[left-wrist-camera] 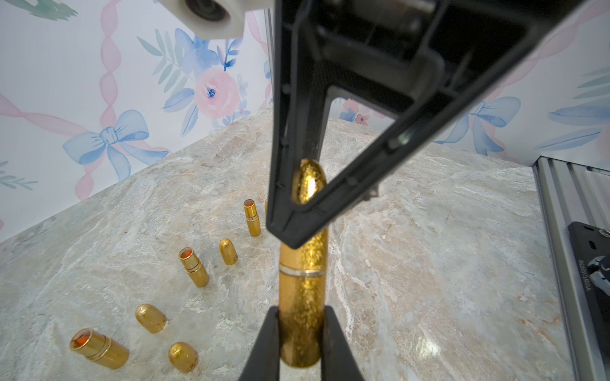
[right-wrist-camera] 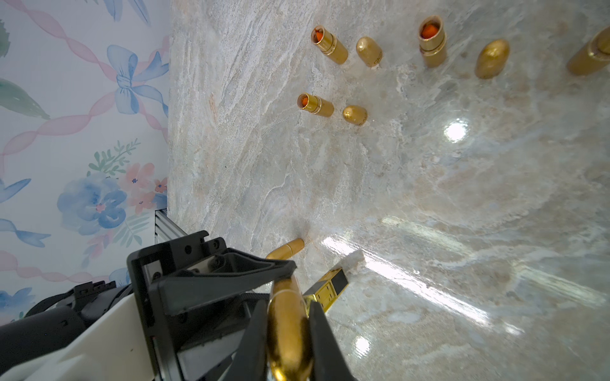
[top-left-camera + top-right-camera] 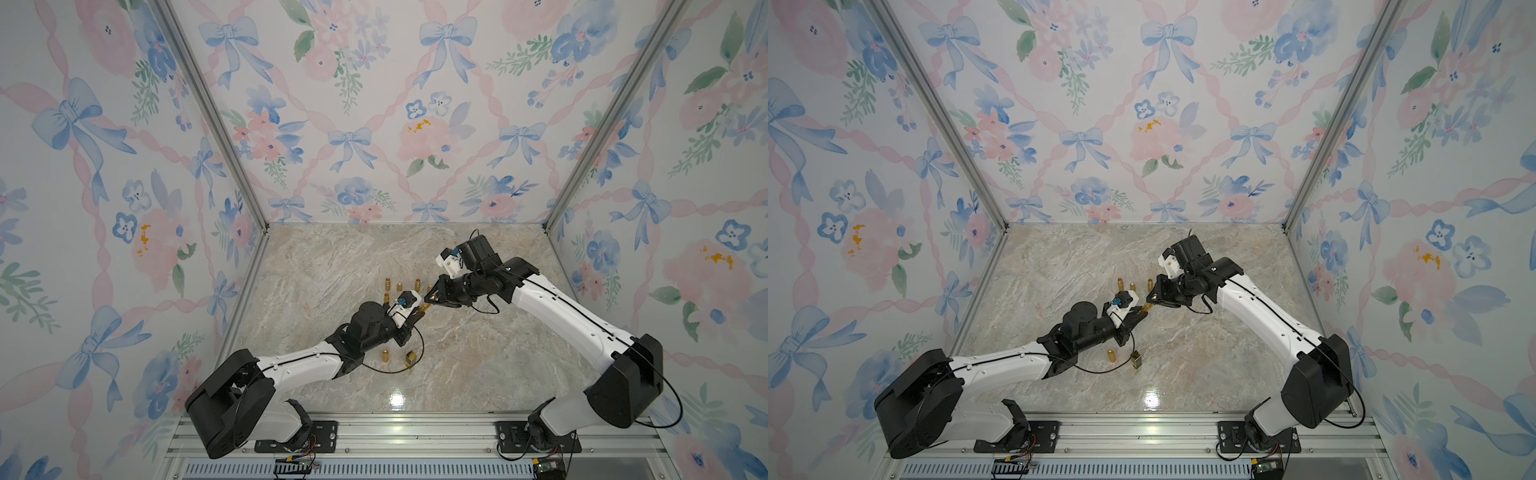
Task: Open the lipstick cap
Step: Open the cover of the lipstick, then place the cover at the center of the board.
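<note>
Close to us on the table [image 3: 478, 365] sit a gold tube [image 3: 385, 355] and a square gold tube [image 3: 410, 358]. Past them, up in the air, our left gripper [image 1: 301, 313] pinches the lipstick [image 1: 302, 287] by its bottom. Our right gripper [image 2: 288, 316] pinches its cap [image 1: 305, 254], which is on. Farther back stand open lipsticks [image 1: 193, 270] and loose caps [image 1: 228, 251].

Both top views: high overhead, far, looking down on whole table [image 3: 457, 353]. Wrist cameras: very close, facing opposite ways along one shared lipstick [image 1: 302, 297].
</note>
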Robot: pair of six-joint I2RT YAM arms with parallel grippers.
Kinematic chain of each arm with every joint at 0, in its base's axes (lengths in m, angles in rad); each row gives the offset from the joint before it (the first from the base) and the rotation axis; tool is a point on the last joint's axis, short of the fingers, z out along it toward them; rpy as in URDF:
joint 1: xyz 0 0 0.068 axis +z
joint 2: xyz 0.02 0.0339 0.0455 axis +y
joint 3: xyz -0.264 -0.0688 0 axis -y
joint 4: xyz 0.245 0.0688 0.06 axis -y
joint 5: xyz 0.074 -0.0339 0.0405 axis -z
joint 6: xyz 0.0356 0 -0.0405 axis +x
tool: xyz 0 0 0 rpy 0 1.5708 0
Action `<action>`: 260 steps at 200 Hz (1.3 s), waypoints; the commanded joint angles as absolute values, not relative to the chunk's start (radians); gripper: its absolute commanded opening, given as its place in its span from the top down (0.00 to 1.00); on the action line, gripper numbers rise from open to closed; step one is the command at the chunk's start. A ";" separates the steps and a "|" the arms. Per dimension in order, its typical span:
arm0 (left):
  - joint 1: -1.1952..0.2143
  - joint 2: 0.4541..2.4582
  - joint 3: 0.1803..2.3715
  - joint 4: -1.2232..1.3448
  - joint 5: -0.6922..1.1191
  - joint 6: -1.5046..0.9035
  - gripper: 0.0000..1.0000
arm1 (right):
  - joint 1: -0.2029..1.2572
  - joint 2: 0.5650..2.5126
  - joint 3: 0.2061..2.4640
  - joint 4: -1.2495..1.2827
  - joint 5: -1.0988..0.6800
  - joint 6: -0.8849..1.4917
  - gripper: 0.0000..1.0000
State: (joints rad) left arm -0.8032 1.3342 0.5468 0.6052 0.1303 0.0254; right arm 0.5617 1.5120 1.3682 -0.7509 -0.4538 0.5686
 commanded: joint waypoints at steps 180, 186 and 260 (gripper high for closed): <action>-0.713 1.246 0.496 0.480 -0.015 -0.042 1.00 | 0.533 1.683 1.307 -0.683 -0.072 0.497 0.82; -0.710 1.244 0.495 0.485 -0.015 -0.044 1.00 | 0.540 1.700 1.303 -0.666 -0.043 0.491 0.82; -0.699 1.266 0.489 0.561 -0.009 -0.083 1.00 | 0.604 1.913 1.388 -0.628 0.101 0.463 0.81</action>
